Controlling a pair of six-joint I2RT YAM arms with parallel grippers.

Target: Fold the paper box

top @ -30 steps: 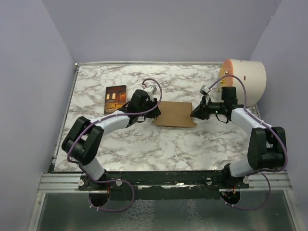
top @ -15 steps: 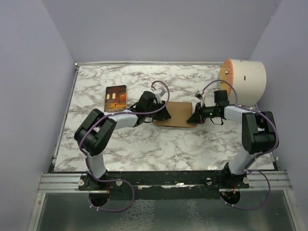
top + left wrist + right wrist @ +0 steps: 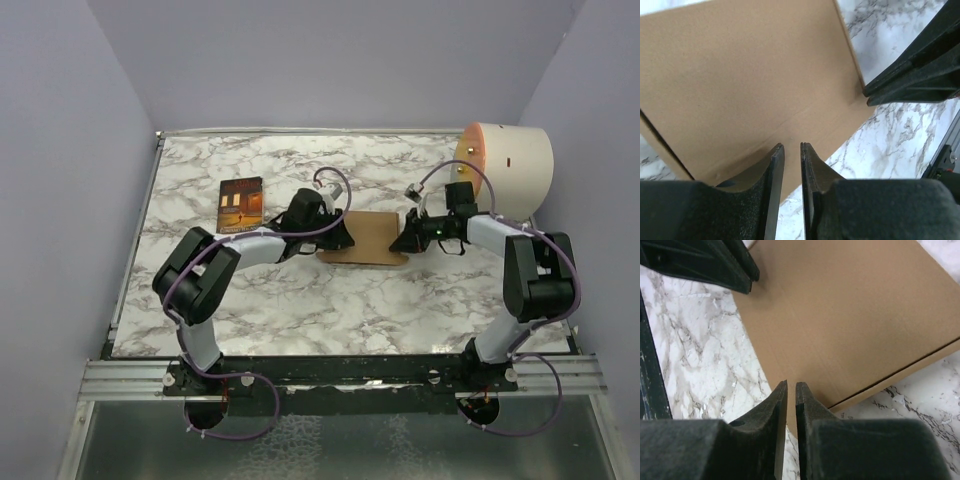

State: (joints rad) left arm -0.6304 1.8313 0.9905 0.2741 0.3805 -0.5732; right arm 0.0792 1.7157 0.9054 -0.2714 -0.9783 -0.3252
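- Near the centre of the overhead view, the paper box (image 3: 368,236) lies on the marble table (image 3: 300,310). It is a flat brown slab between the tips of the two arms.
- The left gripper (image 3: 792,146) is at the box's left end in that view. On its own camera the fingers rise from the bottom of the frame with a narrow slit between them, their tips over the cardboard's near border. I cannot tell whether any cardboard is caught in that slit.
- The right gripper (image 3: 791,383) is at the opposite end. Its fingers are all but clenched, with a hairline gap and nothing visible between them. The tips sit at a corner of the box in the lower middle of its frame.
- Done so far, as I judge it: the side walls seem to be up, with the lid down over them. The right wrist camera shows a seam with a second layer beneath it at lower right. The left wrist camera shows a dark, shadowed edge at lower left.
- Left to do, as I judge it: tucking in the lid's front flap probably lies ahead.
- A dark book (image 3: 240,205) lies to the upper left of the box and a cream cylinder (image 3: 510,170) to its upper right, both apart from it.
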